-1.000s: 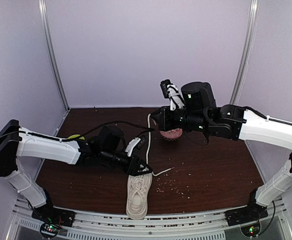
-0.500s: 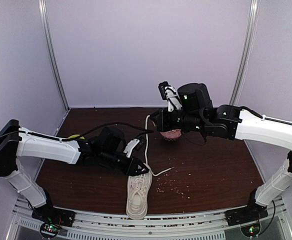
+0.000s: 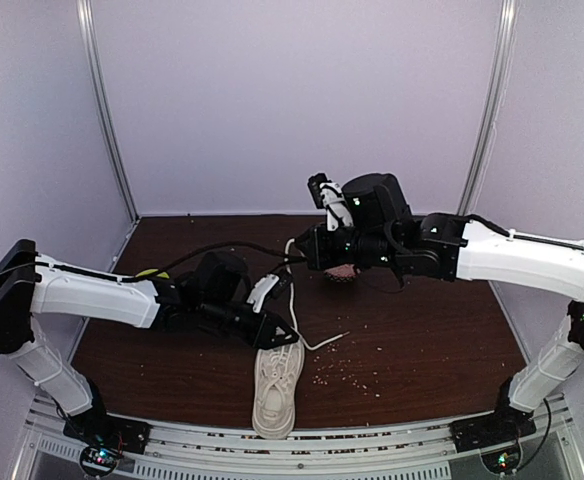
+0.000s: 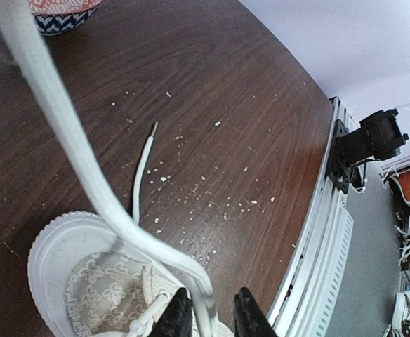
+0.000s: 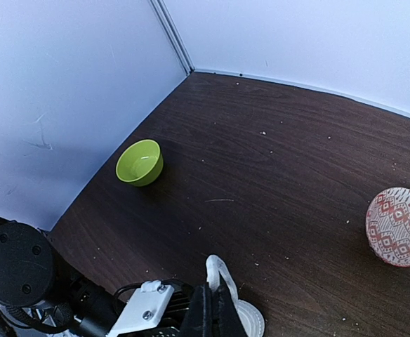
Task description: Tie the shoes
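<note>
The cream shoe (image 3: 276, 388) lies near the table's front edge, toe toward the front, its patterned insole (image 4: 96, 284) facing up. A white lace (image 3: 291, 295) rises from it to my right gripper (image 3: 308, 250), which is shut on a loop of that lace (image 5: 221, 272) up behind the shoe's heel (image 5: 250, 320). My left gripper (image 3: 276, 338) hangs over the shoe's opening. Its jaws (image 4: 208, 300) stand a little apart with the lace (image 4: 86, 168) running between them, against the left finger. The lace's free end (image 4: 149, 137) lies on the wood.
A green bowl (image 5: 140, 161) sits at the left by the wall, also in the top view (image 3: 150, 272). A red-patterned bowl (image 5: 397, 226) stands behind the shoe, partly hidden under the right arm (image 3: 344, 272). Pale crumbs (image 3: 347, 372) dot the dark table. The metal rail (image 4: 317, 232) edges the front.
My right gripper has carried the lace leftward and a little nearer, so the lace now stands steeper. The left jaws have narrowed around the lace.
</note>
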